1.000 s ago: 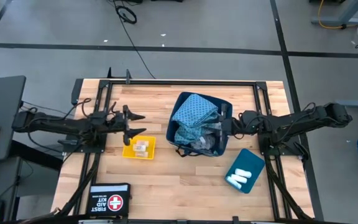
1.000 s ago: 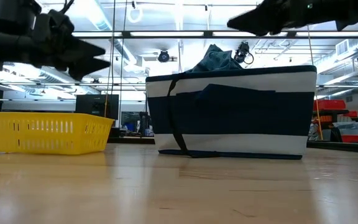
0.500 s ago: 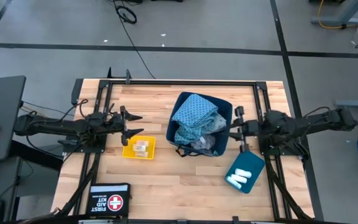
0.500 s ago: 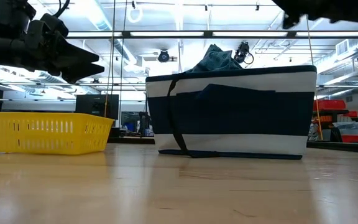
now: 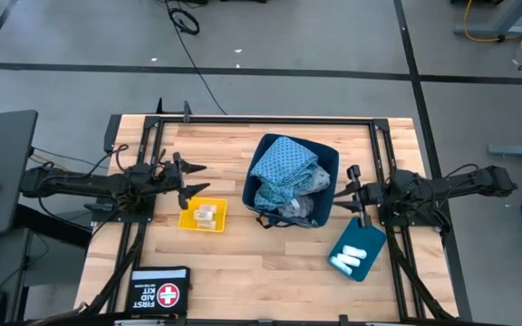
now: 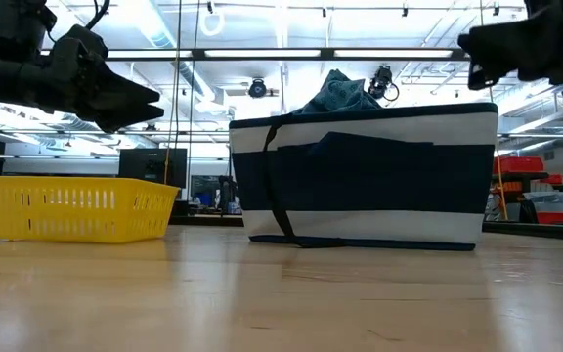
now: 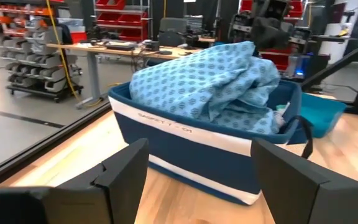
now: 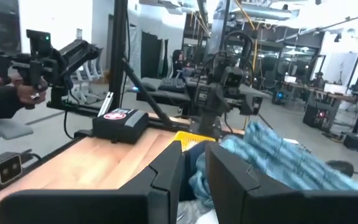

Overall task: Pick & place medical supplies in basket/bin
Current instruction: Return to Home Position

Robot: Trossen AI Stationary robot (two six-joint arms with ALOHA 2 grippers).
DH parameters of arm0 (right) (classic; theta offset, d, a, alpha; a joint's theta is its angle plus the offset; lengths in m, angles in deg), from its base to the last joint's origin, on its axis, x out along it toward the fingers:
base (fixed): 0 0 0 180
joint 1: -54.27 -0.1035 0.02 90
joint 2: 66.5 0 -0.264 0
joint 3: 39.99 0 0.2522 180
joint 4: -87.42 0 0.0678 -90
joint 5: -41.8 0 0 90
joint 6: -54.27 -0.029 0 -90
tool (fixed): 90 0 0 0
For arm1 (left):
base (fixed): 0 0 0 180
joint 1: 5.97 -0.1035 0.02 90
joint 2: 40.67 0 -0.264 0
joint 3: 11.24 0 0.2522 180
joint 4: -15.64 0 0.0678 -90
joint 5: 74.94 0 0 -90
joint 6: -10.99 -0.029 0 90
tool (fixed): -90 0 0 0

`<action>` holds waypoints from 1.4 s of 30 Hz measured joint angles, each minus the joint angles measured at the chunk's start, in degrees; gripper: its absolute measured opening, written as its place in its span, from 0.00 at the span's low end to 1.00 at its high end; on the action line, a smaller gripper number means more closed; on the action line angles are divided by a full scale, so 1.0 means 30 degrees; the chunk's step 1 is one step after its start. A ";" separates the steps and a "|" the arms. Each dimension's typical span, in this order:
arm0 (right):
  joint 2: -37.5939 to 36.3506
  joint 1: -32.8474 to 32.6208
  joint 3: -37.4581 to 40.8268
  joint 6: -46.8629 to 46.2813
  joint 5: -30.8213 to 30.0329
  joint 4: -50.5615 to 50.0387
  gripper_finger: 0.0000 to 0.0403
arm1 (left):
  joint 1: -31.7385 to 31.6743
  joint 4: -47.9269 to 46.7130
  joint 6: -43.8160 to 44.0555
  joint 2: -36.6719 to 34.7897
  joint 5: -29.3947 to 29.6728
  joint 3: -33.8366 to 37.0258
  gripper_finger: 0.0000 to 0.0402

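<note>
A dark blue bin with a white band (image 5: 270, 142) (image 6: 369, 176) stands mid-table. A teal-blue patterned cloth (image 5: 284, 167) (image 7: 210, 81) is heaped in it and rises above the rim. Left of the bin, pale packets (image 5: 207, 214) lie in a small yellow basket (image 5: 187, 220). White rolls (image 5: 347, 261) lie on a teal tray (image 5: 367, 234) at the near right. My left gripper (image 5: 198, 178) (image 7: 199, 146) hovers open left of the bin, pointing at it. My right gripper (image 5: 345, 188) (image 8: 194, 155) hovers just right of the bin with a narrow gap and nothing between its fingers.
A black first aid kit (image 5: 161, 292) lies at the near left edge. A dark frame (image 5: 261, 119) runs round the table's far side and both arms' bases. Bare wood lies between the basket, the bin and the near edge. In the right wrist view a person's hand (image 8: 27, 90) shows beyond the table.
My right gripper has drawn back from over the bin's right rim toward the table's right edge, sinking a little, and now hangs clear of the bin. The cloth in the bin has not moved.
</note>
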 joint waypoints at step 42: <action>-0.2509 0.2921 0.1513 -0.1574 0.1021 -0.1632 0.20 | -0.0029 -0.1667 0.0841 -0.1070 -0.1398 0.0015 0.67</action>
